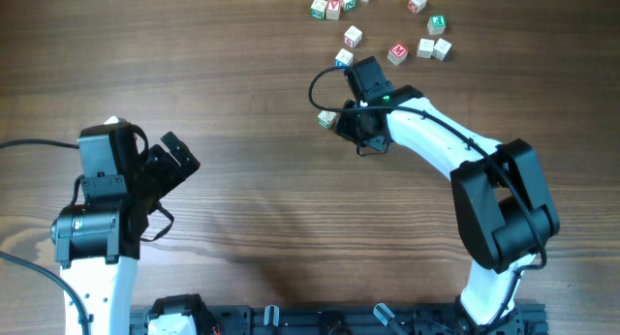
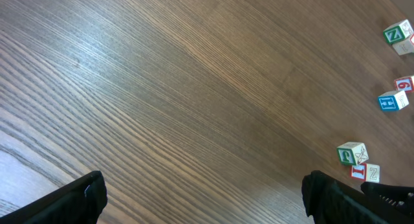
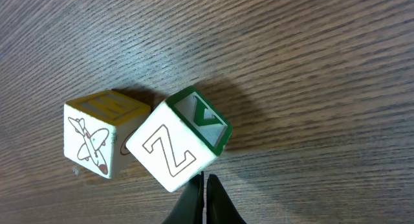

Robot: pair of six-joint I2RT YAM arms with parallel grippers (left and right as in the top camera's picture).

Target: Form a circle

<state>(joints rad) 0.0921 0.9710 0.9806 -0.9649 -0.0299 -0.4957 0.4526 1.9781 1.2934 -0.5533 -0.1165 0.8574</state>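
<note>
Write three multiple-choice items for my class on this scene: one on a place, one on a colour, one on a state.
1. In the right wrist view, where is the yellow-topped wooden cube with the airplane drawing relative to the white wooden Z cube?
A) close beside it, on its left
B) stacked on top of it
C) far off to its right

2. What colour frames the Z cube's upper face?
A) red
B) blue
C) green

3. How is the right claw?
A) wide open
B) shut
C) gripping both cubes

Answers:
1 A, the airplane cube sits right at the Z cube's left side.
2 C, a green border rings that face.
3 B, its fingers are pressed together just below the Z cube.
</note>
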